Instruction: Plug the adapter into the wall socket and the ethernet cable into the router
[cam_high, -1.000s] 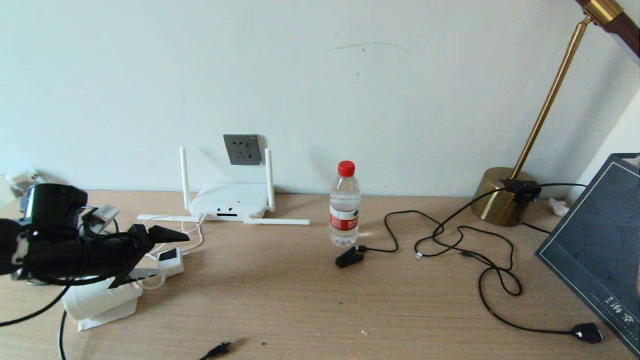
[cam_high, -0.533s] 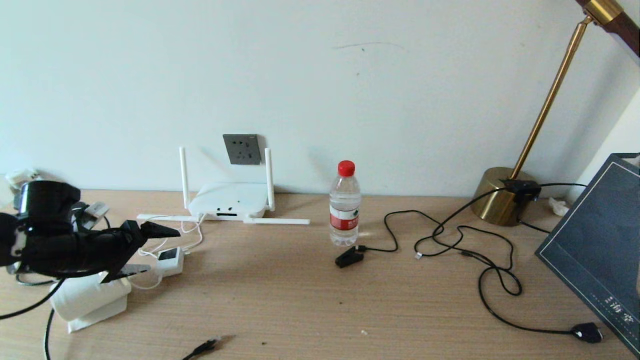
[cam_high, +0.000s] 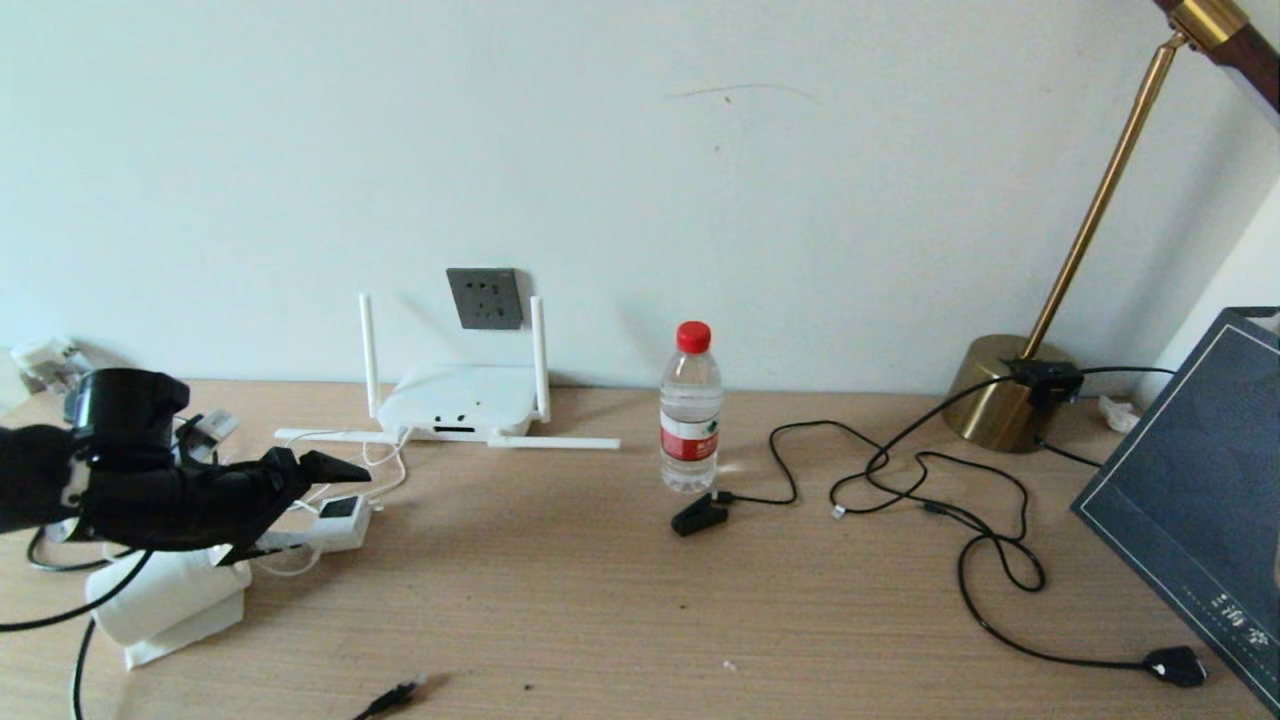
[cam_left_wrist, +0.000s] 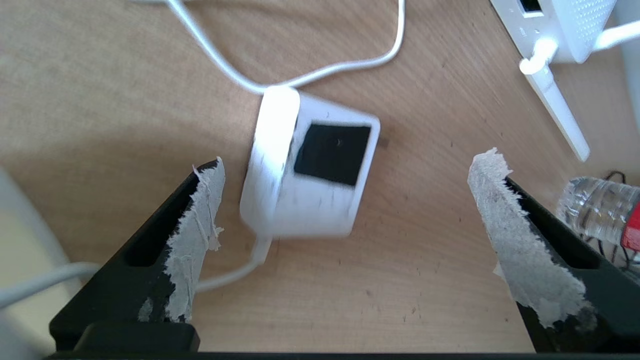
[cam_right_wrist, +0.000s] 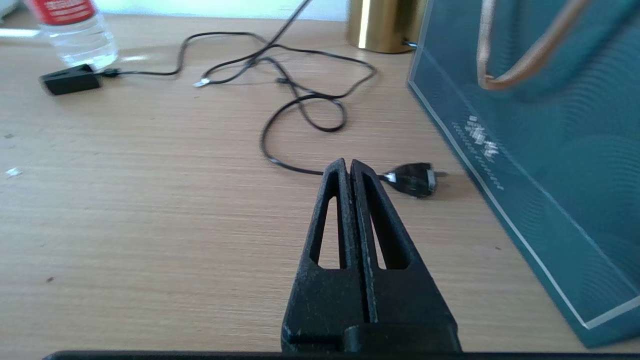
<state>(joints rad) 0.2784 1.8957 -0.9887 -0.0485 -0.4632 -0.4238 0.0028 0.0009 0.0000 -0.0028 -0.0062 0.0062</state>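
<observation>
The white adapter (cam_high: 340, 517) lies on the wooden table in front of the router (cam_high: 460, 400), dark square face up, with its thin white cord looping toward the router. My left gripper (cam_high: 335, 505) hovers over it, open wide. In the left wrist view the adapter (cam_left_wrist: 315, 185) sits partly between the taped fingers, nearer one of them, and the gripper (cam_left_wrist: 350, 160) does not touch it. The dark grey wall socket (cam_high: 485, 298) is on the wall above the router. The ethernet cable (cam_high: 838, 511) lies at the front edge, its connector (cam_right_wrist: 201, 83) loose. My right gripper (cam_right_wrist: 347, 162) is shut over bare table.
A white paper roll (cam_high: 160, 605) lies under my left arm. A water bottle (cam_high: 689, 420) stands mid-table beside a black clip-end cable (cam_high: 697, 517). A brass lamp base (cam_high: 1000, 395), its cord's plug (cam_high: 1175, 665) and a dark bag (cam_high: 1200, 490) fill the right. The ethernet plug (cam_high: 385, 700) lies at the front edge.
My left gripper has shifted only slightly over the adapter and stays open. The paper roll and the ethernet plug at the front edge have slid left. The adapter has not moved.
</observation>
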